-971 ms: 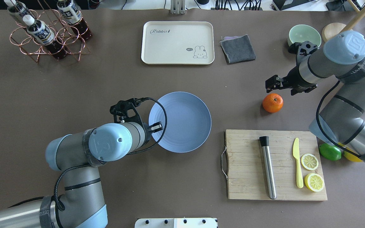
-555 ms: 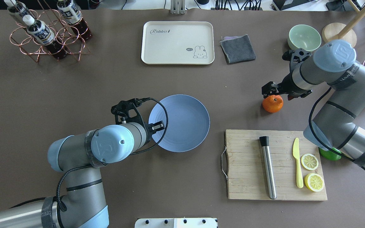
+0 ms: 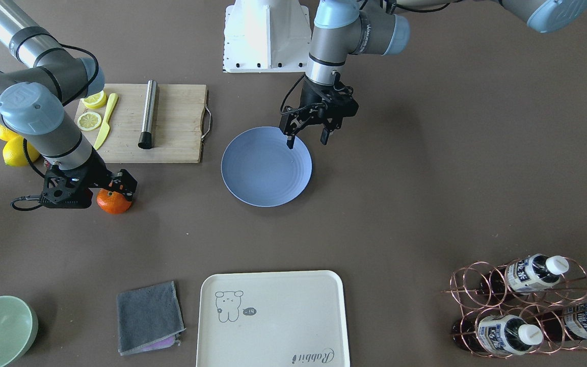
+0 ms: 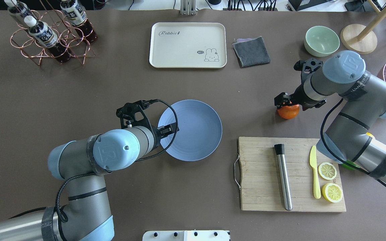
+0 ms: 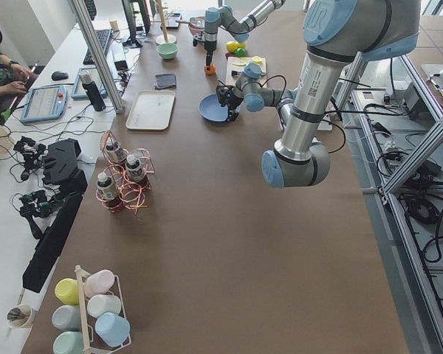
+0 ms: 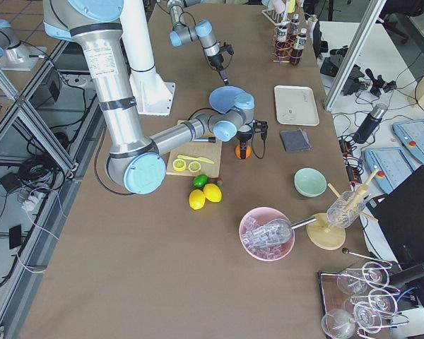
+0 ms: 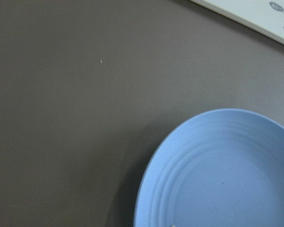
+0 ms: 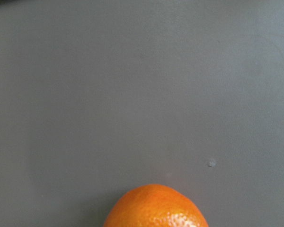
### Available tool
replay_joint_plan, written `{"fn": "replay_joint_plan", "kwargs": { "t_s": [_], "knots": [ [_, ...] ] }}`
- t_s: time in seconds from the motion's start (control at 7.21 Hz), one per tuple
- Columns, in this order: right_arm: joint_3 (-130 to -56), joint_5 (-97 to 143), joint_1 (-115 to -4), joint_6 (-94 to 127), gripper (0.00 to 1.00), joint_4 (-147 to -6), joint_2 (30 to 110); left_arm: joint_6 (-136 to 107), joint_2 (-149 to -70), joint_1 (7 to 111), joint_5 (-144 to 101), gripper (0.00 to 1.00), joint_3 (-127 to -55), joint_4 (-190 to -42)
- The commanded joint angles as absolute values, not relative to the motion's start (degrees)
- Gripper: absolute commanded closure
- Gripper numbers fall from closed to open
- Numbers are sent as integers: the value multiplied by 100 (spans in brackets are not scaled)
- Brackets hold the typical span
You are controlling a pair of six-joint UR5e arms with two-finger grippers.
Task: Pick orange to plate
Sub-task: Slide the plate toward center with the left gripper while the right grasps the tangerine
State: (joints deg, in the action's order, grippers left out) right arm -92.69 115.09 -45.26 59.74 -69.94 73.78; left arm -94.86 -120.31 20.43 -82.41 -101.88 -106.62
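The orange [image 4: 289, 112] sits on the brown table beyond the cutting board. It also shows as the orange [image 3: 114, 203] and at the bottom edge as the orange [image 8: 156, 209]. My right gripper [image 4: 284, 100] is down over its top, open, with a finger on either side; in the front-facing view the right gripper [image 3: 116, 190] hides the fruit's upper part. The pale-blue plate [image 4: 198, 134] lies mid-table, seen again as the plate [image 3: 266, 171] and the plate [image 7: 227, 179]. My left gripper [image 3: 307, 138] hangs open over the plate's near rim, holding nothing.
A wooden cutting board [image 4: 263, 174] carries a steel muddler [image 4: 283, 177], a yellow knife [image 4: 314, 175] and two lemon halves [image 4: 329, 182]. Whole lemons [image 3: 12, 148] lie beside it. Farther back are a cream tray [image 4: 188, 45], grey cloth [image 4: 251, 51], mint bowl [image 4: 322, 40] and bottle rack [image 4: 50, 33].
My right gripper has dropped and moved in from above and behind the orange until it straddles its top. The left gripper and the plate have barely shifted.
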Motion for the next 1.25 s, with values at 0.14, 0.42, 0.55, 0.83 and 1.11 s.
{"fn": "replay_joint_plan", "kwargs": {
  "t_s": [0.14,0.42,0.55,0.83,1.11],
  "knots": [
    [-9281,11453,-4465,6231,99,-6987,7357,-9475,-12023,2083,-8262,3,-10222,-10679],
    [-9744,11320,-4438,6231,100,-7092,7348,-9257,-11989,2179,-8271,2,-10352,-10661],
    [-9843,11494,-4499,6240,100,-7145,7278,-8907,-11953,2310,-8271,2,-10362,-10618],
    [-9922,11409,-4456,6345,100,-7828,6691,-7758,-11473,2792,-8314,2,-10580,-10617],
    [-9949,10945,-3897,6967,100,-7945,6252,-7114,-10822,3512,-8945,2,-11212,-10626]
  ]
}}
